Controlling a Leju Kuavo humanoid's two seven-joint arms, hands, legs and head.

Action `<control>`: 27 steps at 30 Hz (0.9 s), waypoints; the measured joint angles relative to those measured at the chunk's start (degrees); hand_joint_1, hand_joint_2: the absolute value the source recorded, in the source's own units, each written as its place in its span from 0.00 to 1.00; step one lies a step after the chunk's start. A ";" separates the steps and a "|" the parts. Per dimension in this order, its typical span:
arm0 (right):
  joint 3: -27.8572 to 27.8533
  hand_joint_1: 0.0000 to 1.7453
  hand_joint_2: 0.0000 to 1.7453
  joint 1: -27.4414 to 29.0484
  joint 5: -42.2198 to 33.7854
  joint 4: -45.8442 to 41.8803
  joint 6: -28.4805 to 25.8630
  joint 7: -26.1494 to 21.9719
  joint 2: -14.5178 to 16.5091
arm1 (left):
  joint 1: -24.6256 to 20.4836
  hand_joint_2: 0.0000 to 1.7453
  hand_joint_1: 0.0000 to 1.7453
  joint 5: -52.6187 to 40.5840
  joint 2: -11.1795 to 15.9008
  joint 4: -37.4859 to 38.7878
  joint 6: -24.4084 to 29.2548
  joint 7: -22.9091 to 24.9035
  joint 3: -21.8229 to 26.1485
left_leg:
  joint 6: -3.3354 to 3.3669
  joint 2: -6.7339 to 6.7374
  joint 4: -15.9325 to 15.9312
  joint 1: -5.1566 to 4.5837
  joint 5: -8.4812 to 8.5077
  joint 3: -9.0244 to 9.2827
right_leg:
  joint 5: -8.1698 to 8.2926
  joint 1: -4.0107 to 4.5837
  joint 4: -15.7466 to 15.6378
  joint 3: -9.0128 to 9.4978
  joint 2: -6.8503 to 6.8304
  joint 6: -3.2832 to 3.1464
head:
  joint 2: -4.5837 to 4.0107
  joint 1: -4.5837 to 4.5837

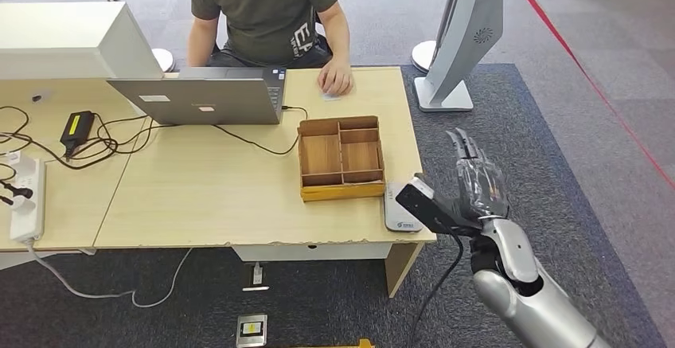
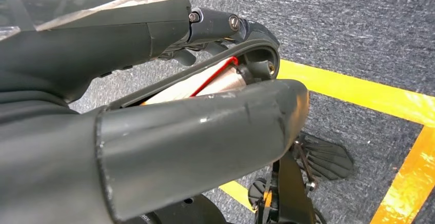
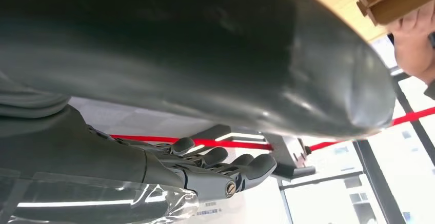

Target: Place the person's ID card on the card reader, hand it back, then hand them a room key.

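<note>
My right hand is raised beside the table's right edge, fingers stretched out and apart, holding nothing; its fingers also lie spread in the right wrist view. A flat grey-white card reader lies on the table's front right corner, just left of that hand. Across the wooden table sits a person with one hand resting on the far edge over a small pale thing. My left hand hangs over the carpet, thumb close to the fingers; whether it holds anything is unclear.
A wooden box with several compartments stands behind the reader. A grey laptop, black cables, a charger and a white power strip occupy the left half. A white stand and a red barrier tape are at right.
</note>
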 joint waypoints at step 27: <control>7.03 0.00 1.00 9.32 8.00 -6.37 -14.42 5.04 4.35 | -0.40 0.00 0.00 0.15 -0.57 -0.02 1.48 -0.15 0.00 | -0.01 0.00 -0.05 0.02 0.01 -0.02 | -0.03 0.01 0.04 0.00 -0.01 -0.03 | 0.00 0.01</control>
